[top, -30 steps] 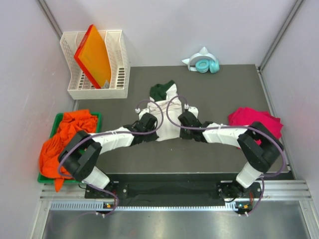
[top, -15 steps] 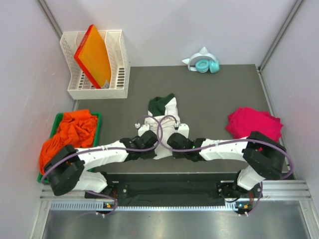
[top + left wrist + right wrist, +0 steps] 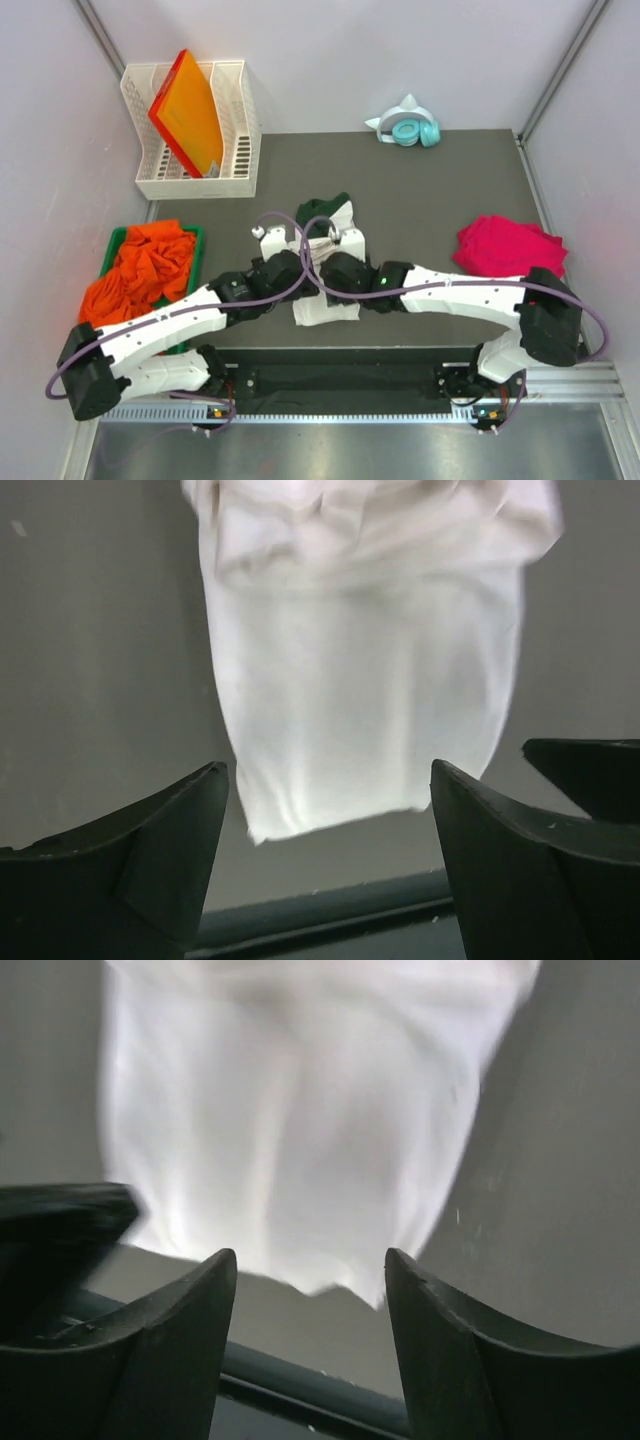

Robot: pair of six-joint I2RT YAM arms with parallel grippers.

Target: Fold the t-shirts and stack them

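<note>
Both arms reach in over the middle of the worktop (image 3: 450, 190), where one white t-shirt (image 3: 322, 312) lies as a narrow strip, its hem close to the near edge. Dark green cloth (image 3: 322, 205) shows at its far end; I cannot tell whether that is part of this shirt or a second garment. The left gripper (image 3: 328, 770) and right gripper (image 3: 310, 1260) hang above the hem, side by side, each with its fingers spread and nothing between them. One pink shirt (image 3: 505, 248) sits as a compact bundle at the right edge, and I judge it to be the start of the stack. A heap of orange shirts (image 3: 140, 270) fills the one green bin (image 3: 112, 245) beside the left edge; I cannot count them. I judge the task less than half done: the white shirt needs its crosswise fold and stacking, and the orange heap is untouched. One white rack (image 3: 240, 130) with one orange folder (image 3: 188, 110) occupies the far left corner, and one pair of headphones (image 3: 408, 130) the far edge.
</note>
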